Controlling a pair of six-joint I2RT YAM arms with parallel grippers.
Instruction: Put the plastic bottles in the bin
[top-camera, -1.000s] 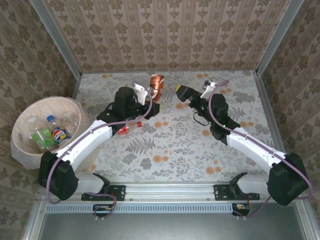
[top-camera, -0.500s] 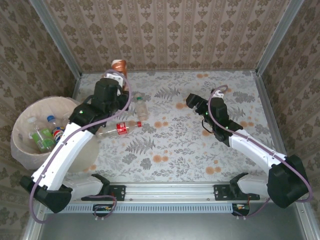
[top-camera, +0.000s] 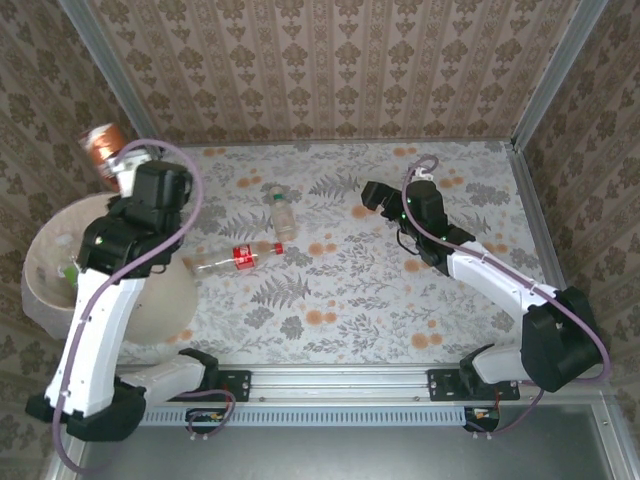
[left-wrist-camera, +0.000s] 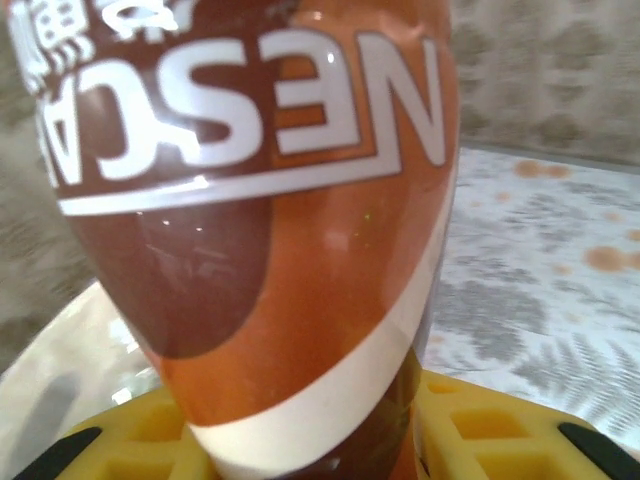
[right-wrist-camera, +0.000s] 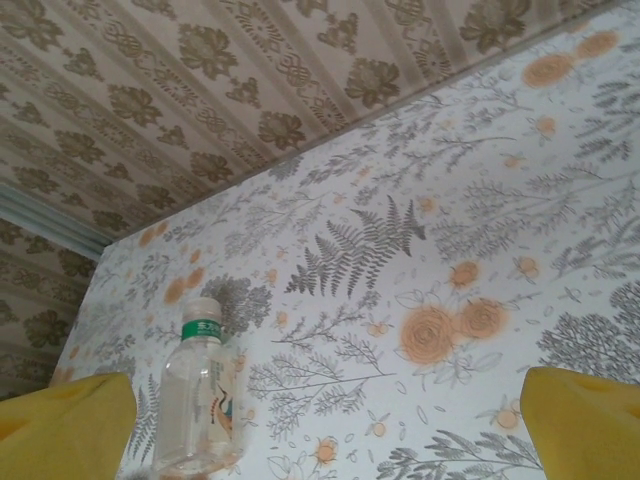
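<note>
pinching brown bottle (left-wrist-camera: 300, 250) in left gripper (left-wrist-camera: 310, 440)

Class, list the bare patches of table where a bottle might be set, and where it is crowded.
Free: near strip between red-label bottle and right arm; far right corner. Crowded: left, by the bin and clear bottle.

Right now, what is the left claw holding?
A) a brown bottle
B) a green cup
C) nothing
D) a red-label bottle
A: the left claw is shut on the brown bottle, with its yellow fingers pressed against both sides in the left wrist view.
</note>
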